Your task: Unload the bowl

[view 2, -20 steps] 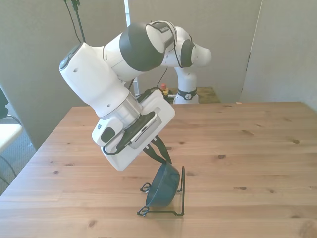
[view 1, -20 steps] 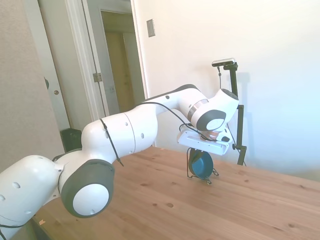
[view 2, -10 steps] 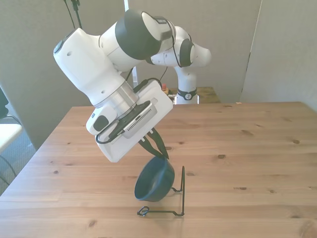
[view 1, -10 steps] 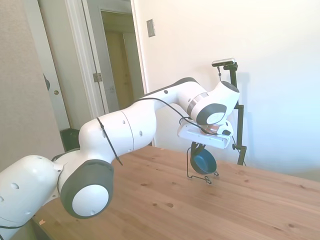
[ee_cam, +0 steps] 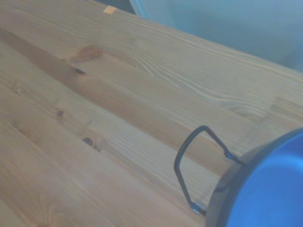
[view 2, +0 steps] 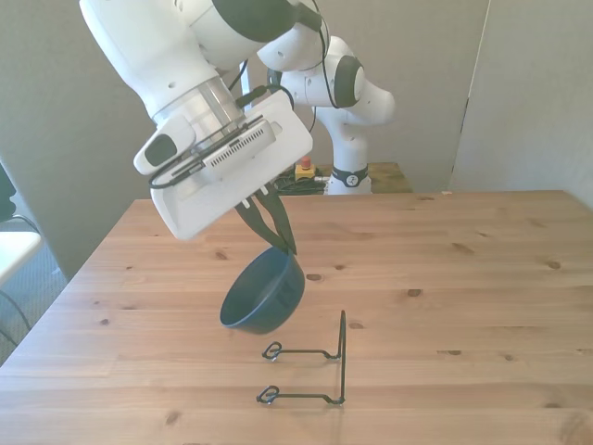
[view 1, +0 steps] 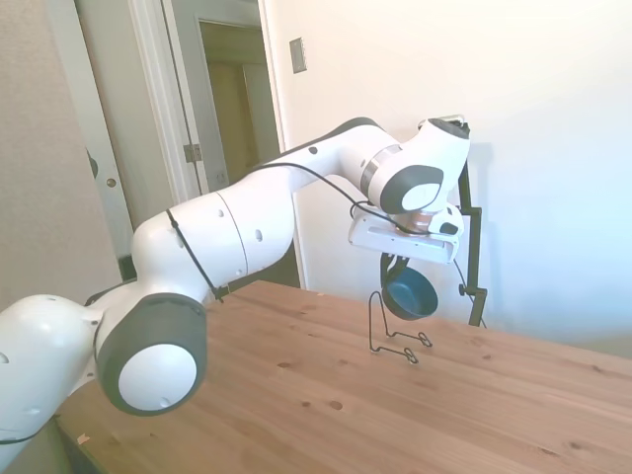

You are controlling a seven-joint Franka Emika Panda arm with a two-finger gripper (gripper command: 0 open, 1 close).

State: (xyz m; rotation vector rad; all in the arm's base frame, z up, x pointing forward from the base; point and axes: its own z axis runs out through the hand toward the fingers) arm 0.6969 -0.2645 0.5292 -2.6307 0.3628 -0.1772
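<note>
Lifted off the wire stand (view 2: 320, 371), the smooth teal bowl (view 2: 263, 294) hangs tilted, apparently rim-pinched by the gripper (view 2: 283, 247).

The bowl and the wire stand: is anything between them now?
No. The front view shows the bowl, held by the hand, hanging clear of the stand, with only bare table between.

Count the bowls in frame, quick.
1. The bowl hangs tilted in the gripper, pinched at its rim, in the air and clear of the empty wire stand on the table. No others visible.
</note>
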